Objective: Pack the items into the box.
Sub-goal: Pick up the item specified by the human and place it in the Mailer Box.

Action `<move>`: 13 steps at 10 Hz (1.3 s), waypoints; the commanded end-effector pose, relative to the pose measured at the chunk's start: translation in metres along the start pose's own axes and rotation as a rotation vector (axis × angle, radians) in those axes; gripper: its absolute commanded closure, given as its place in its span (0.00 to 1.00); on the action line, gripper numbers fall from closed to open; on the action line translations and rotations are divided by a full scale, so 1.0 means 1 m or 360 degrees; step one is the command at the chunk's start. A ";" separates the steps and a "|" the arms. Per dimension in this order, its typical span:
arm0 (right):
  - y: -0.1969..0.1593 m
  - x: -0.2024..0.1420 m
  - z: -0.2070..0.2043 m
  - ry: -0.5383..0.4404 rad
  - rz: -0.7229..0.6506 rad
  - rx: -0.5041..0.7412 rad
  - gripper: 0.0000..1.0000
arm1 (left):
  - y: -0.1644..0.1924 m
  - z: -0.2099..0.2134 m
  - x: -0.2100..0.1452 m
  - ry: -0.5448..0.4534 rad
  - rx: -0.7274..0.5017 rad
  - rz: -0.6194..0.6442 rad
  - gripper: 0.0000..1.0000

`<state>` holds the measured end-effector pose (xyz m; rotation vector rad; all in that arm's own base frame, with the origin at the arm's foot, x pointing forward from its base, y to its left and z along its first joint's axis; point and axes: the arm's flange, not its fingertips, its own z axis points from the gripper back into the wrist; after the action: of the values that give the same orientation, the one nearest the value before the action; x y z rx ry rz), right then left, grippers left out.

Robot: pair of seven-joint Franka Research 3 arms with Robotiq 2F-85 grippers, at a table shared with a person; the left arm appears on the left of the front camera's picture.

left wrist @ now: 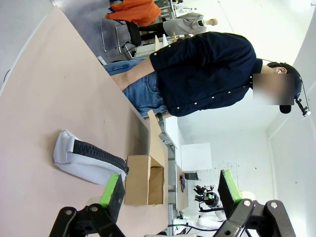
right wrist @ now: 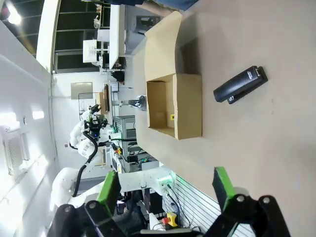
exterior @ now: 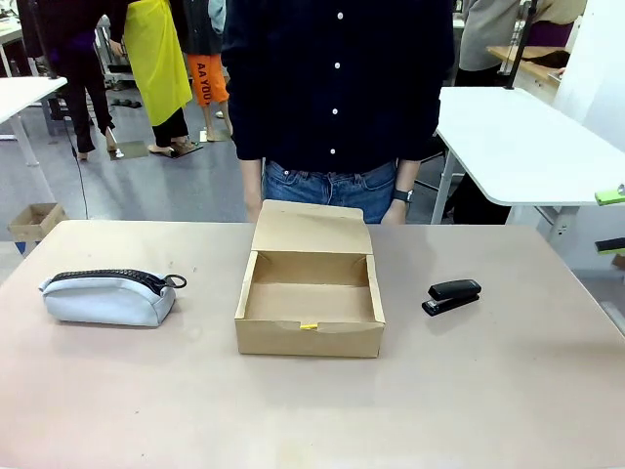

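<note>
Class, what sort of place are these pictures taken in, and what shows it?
Probably a robotics lab or workshop: the left gripper and right gripper over a test table, white work tables on a bare grey floor, people standing about behind.

The cardboard box (exterior: 310,337) is open on top. Its lid flap (exterior: 311,227) stands raised at 12 o'clock, with a person (exterior: 337,78) close behind. Bare tabletop (exterior: 293,410) lies at 6 o'clock. A zippered pouch (exterior: 107,296) blocks 9 o'clock and a black stapler (exterior: 453,296) lies at 3, each with a gap beside the box.
</note>
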<state>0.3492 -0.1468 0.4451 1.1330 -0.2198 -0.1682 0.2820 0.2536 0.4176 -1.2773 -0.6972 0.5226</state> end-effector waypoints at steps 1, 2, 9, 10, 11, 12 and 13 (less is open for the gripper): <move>-0.001 -0.002 0.008 0.0012 0.0021 0.0003 0.00 | -0.001 0.000 0.000 -0.0015 -0.0038 -0.0027 0.00; -0.001 -0.002 0.008 0.0012 0.0021 0.0003 0.00 | -0.001 0.000 0.000 -0.0015 -0.0038 -0.0027 0.00; -0.001 -0.002 0.008 0.0012 0.0021 0.0003 0.00 | -0.001 0.000 0.000 -0.0015 -0.0038 -0.0027 0.00; -0.001 -0.002 0.008 0.0012 0.0021 0.0003 0.00 | -0.001 0.000 0.000 -0.0015 -0.0038 -0.0027 0.00; -0.001 -0.002 0.008 0.0012 0.0021 0.0003 0.00 | -0.001 0.000 0.000 -0.0015 -0.0038 -0.0027 0.00; -0.001 -0.002 0.008 0.0012 0.0021 0.0003 0.00 | -0.001 0.000 0.000 -0.0015 -0.0038 -0.0027 0.00; -0.001 -0.002 0.008 0.0012 0.0021 0.0003 0.00 | -0.001 0.000 0.000 -0.0015 -0.0038 -0.0027 0.00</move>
<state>0.3466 -0.1503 0.4451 1.1309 -0.2176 -0.1711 0.2820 0.2536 0.4176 -1.2775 -0.6971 0.5224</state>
